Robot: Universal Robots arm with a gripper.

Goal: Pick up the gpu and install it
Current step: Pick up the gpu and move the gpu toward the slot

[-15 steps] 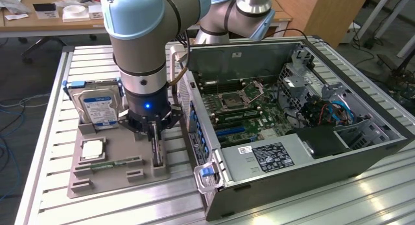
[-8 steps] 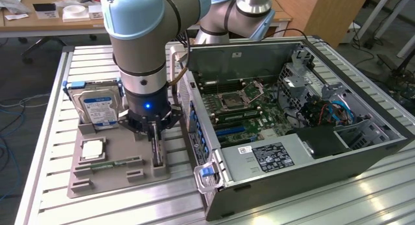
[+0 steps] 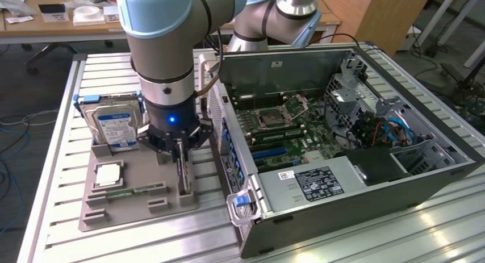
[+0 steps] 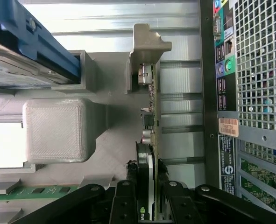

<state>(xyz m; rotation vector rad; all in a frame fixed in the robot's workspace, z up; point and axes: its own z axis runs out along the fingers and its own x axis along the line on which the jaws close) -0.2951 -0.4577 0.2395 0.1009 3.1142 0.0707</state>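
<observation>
The gpu [image 3: 183, 175] stands on edge in a slot of the grey holder tray [image 3: 136, 211], close beside the open computer case [image 3: 356, 178]. My gripper [image 3: 178, 152] has come straight down over it. In the wrist view the gpu [image 4: 152, 121] is a thin dark and green card running from between my black fingers [image 4: 128, 189] to its own bent metal bracket. My gripper [image 4: 148, 186] is shut on the card's edge, with one finger on each face. The card still sits in its holder.
On the tray stand a blue-labelled hard drive [image 3: 113, 124], a CPU [image 3: 108, 173] and a RAM stick [image 3: 125, 191]. The case's motherboard [image 3: 280, 126] lies exposed. Its rear panel [image 4: 226, 93] is close beside the card. Slatted metal table [image 3: 61, 161] underneath.
</observation>
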